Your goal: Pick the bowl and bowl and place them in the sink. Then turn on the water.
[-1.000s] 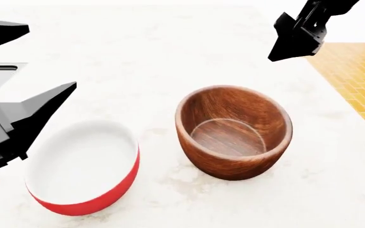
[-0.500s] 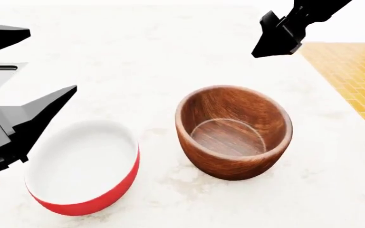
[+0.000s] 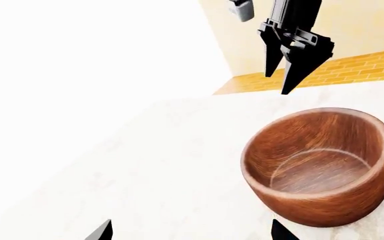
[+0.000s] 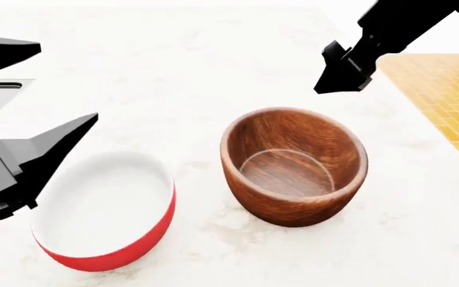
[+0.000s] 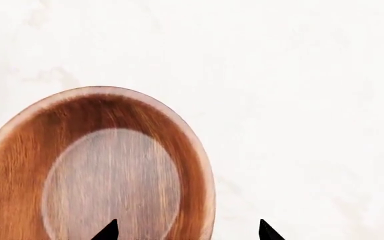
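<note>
Above the far rim of the wooden bowl [image 4: 293, 165], the right pincer [image 4: 341, 75] hangs open and empty, its tips straddling that rim in the wrist view. The left pincer [image 4: 30, 89] gapes wide, empty, beside the red bowl [image 4: 106, 209]. Both bowls sit on the marble desk [image 4: 174, 66]; the sink's basin is out of view. A misjudged descent could strike the rim and tip or shove the bowl.
</note>
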### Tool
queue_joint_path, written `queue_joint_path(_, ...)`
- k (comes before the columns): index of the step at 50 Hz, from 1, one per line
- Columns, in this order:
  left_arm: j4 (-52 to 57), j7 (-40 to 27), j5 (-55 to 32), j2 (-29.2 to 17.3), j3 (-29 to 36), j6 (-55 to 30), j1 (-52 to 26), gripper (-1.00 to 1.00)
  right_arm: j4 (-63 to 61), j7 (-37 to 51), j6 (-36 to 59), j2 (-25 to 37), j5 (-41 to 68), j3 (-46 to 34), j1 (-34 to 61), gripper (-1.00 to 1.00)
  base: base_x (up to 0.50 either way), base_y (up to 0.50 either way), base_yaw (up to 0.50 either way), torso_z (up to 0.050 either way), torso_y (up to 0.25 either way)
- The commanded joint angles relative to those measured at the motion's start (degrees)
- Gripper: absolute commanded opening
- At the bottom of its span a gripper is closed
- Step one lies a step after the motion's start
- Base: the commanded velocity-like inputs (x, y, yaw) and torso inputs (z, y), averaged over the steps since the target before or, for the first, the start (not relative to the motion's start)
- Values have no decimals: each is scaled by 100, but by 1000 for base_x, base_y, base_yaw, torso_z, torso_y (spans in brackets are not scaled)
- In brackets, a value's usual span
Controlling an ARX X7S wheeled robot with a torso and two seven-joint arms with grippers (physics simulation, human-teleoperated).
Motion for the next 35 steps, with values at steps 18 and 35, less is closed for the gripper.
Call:
queue_joint_path(18,26,-6,-20,-66,-35,74,158,100,-362,371,236,205,261,298,-264,100,0,0,0,0,0)
queue_joint_path(35,23,30,56,-53,3,152,233,100,-345,721,302,308,481,646,-464,100,0,0,0,0,0)
